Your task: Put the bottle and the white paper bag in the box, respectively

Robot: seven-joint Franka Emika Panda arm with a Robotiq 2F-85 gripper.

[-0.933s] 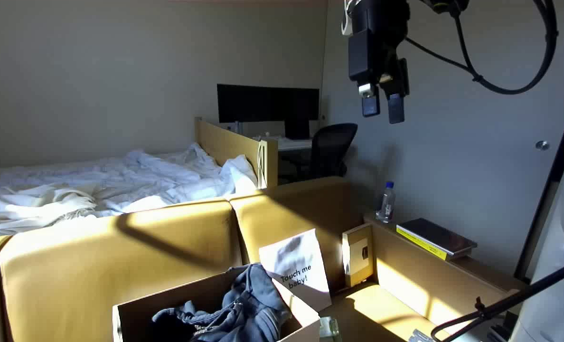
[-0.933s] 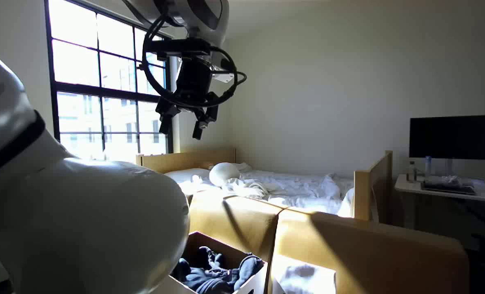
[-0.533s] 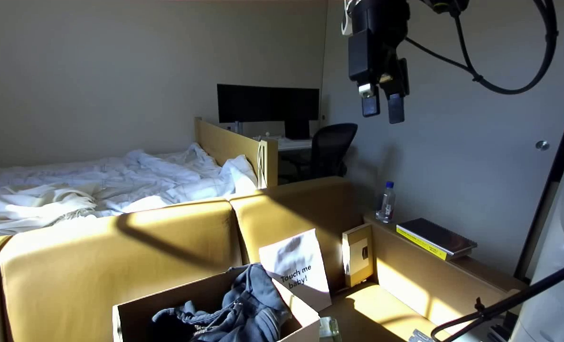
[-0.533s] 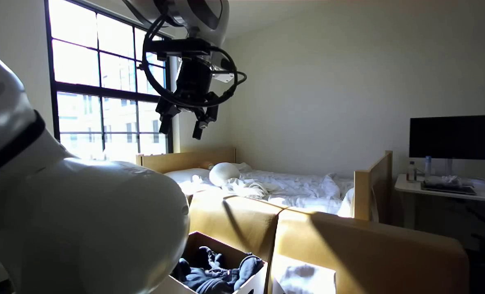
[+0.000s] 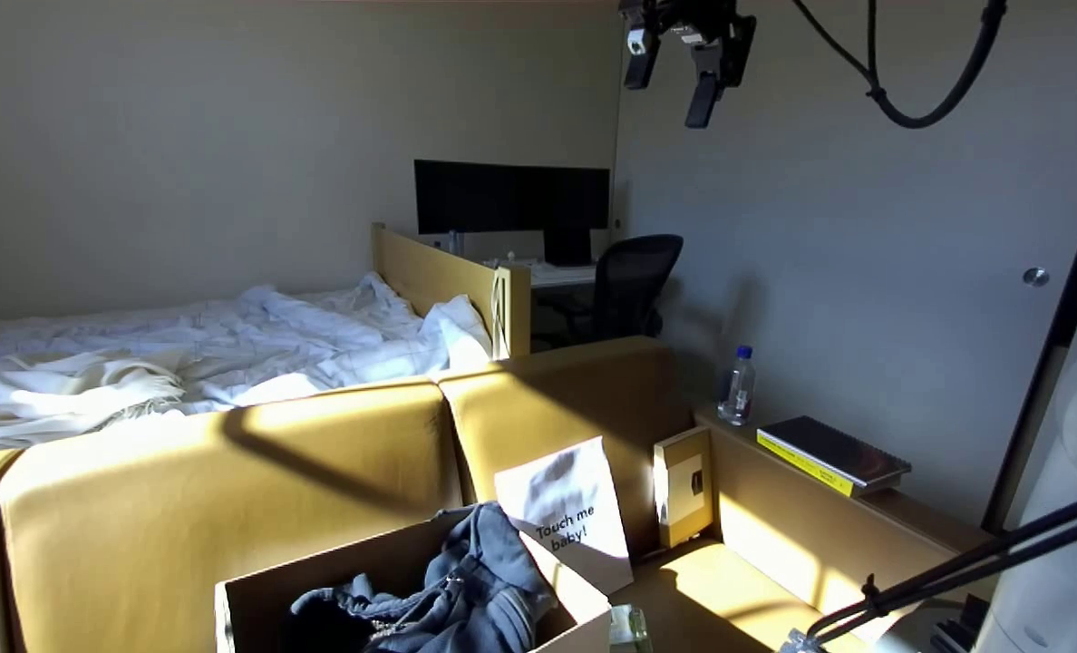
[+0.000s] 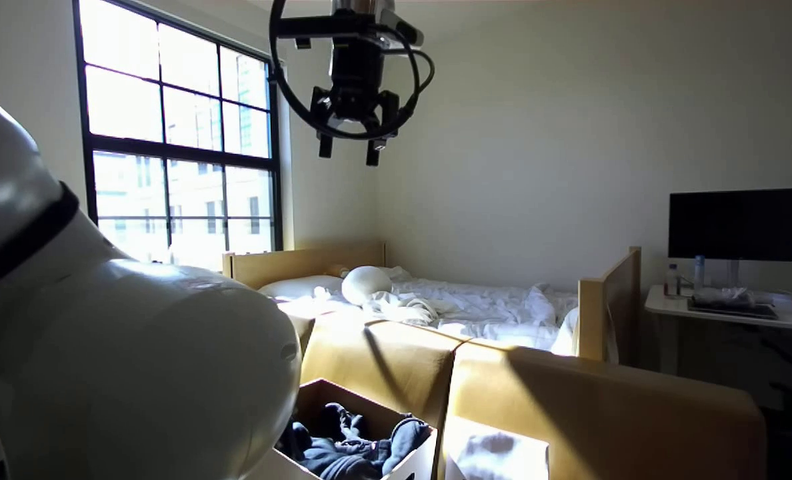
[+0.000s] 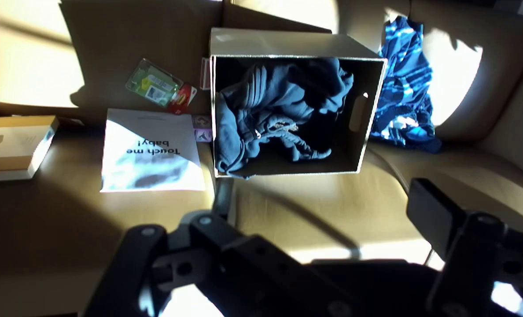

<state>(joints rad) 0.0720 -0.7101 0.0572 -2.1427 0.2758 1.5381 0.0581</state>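
The coming move is judged to turn on the drop from the gripper (image 5: 670, 95) to the bottle (image 5: 736, 392): the jaws, spread wide with nothing held between them, are poised well above the level of the box (image 7: 270, 44), while the bottle is set much lower, upright on the sofa arm (image 5: 801, 535), out beyond the side of the box where the white paper bag (image 7: 153, 145) is propped. With its long axis vertical, the fingers (image 5: 703, 102) would probably have to be brought down around the cap (image 5: 744, 351). The bag is tilted just beside the box; neither thing has been boxed yet. The bottle is made of smooth, clear plastic, topped in blue; the bag is a flat, rumpled rectangle printed in black; the box's straight cardboard walls are partly filled by a soft, folded, blue-grey garment (image 7: 279, 97).
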